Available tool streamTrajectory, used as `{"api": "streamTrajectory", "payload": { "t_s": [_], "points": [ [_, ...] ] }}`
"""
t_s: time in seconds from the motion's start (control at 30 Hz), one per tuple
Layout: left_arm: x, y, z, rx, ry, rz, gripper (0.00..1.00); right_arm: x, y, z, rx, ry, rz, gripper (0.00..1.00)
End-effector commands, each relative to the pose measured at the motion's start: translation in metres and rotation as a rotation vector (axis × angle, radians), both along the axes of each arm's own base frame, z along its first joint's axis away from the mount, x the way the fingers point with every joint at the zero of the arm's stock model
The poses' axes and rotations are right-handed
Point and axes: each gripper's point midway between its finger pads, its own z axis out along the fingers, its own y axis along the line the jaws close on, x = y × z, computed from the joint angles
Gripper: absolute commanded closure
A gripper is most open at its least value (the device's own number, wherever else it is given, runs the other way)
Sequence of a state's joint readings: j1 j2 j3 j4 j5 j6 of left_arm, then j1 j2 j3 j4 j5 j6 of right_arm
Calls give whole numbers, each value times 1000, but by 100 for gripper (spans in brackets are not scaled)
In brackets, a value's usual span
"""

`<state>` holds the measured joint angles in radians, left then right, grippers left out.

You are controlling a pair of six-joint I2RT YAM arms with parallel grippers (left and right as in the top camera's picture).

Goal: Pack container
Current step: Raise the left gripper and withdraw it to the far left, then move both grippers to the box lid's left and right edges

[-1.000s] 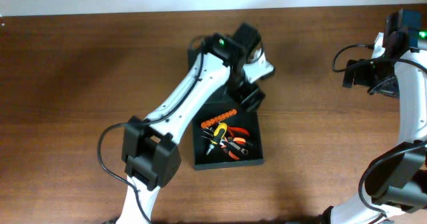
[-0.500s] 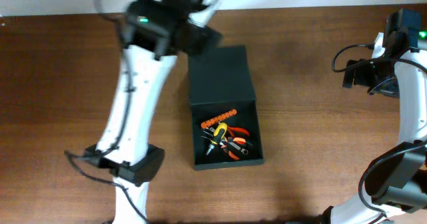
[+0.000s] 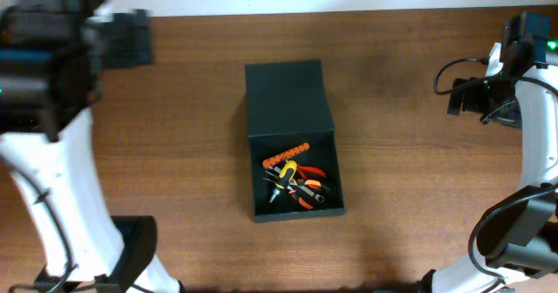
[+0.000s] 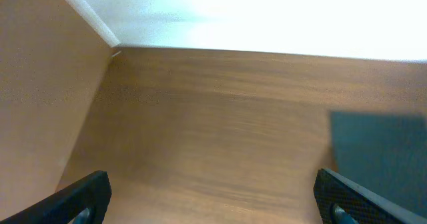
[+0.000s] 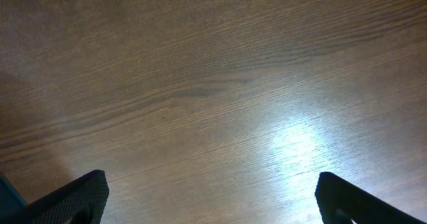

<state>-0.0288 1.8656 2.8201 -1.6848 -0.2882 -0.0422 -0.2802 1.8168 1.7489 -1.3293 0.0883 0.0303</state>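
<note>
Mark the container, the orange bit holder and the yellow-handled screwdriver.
container (image 3: 288,97), overhead view, on its open flap lid.
orange bit holder (image 3: 285,158), overhead view, mid-strip.
yellow-handled screwdriver (image 3: 285,170), overhead view, on the yellow handle.

White links (image 3: 63,181), black joints (image 3: 131,249), black cables (image 3: 445,68)

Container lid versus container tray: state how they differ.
The lid lies flat and bare; the tray holds hand tools. The lid shows a plain face; the tray has raised walls. Both are dark green-black, joined at one edge.
</note>
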Motion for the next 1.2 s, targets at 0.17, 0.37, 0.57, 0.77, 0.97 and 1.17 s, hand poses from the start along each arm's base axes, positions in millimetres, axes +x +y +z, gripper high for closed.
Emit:
{"api": "streamTrajectory", "payload": {
  "t_s": [0.17, 0.37, 0.57, 0.77, 0.97, 1.17],
  "points": [
    [-3, 65, -65, -219, 177, 213, 1, 0, -1, 1, -1, -7, -14, 1],
    [-16, 83, -156, -362, 462, 324, 1, 0, -1, 1, -1, -7, -14, 1],
    [-19, 42, -228, -620, 646, 238, 1, 14, 14, 2, 87, -69, 6, 1],
    [-6, 7, -267, -794, 663, 118, 1, 35, 45, 9, 273, -175, 56, 1],
    [-6, -16, -307, -805, 702, 67, 8, 54, 54, 8, 333, -234, 82, 1],
    [12, -40, -328, -778, 657, -19, 41, 79, 59, -11, 397, -269, 105, 1]
  ]
}}
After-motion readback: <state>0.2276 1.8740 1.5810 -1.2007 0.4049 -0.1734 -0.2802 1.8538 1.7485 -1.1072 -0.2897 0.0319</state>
